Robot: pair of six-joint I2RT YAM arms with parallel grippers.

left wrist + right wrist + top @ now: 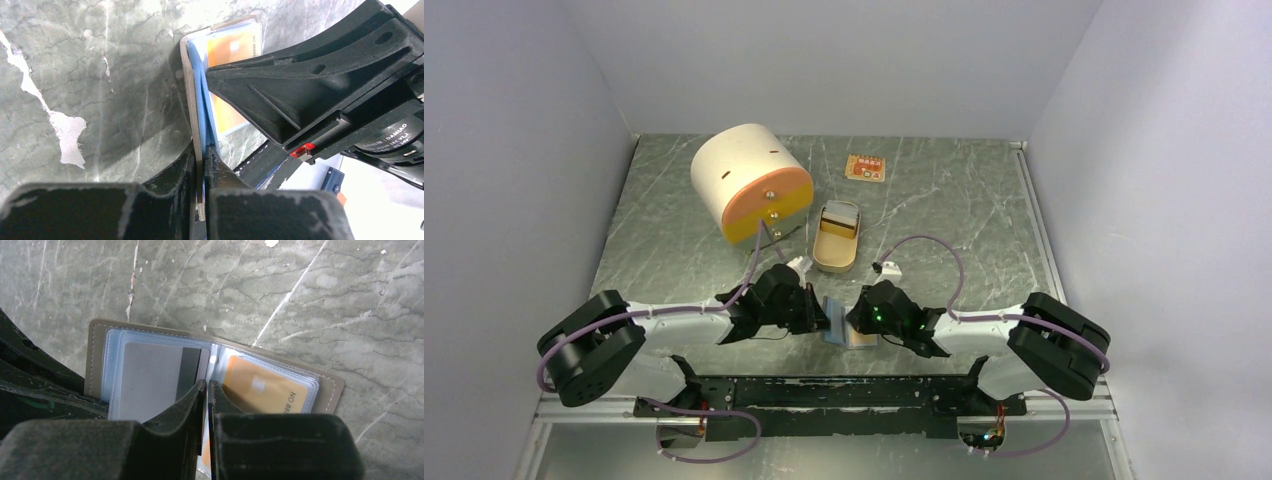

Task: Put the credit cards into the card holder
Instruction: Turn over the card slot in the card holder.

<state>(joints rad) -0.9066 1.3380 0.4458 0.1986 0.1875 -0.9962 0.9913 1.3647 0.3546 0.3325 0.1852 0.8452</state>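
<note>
Left claw (202, 150) pinched tight on left cover of card holder (94, 360), open book-like between claws. Grey card (150, 382) in sleeve on that side, orange card (260, 390) in opposite sleeve. Right claw (207, 385) near-closed, nipping clear sleeve leaf at fold.

- Taupe card holder (91, 360) with pale stitching and clear, bluish sleeves.
- One gold-orange credit card (260, 390).
- One grey credit card (150, 382) with a dark stripe.
- Grey-green marbled table (310, 295) with white veins.
</note>
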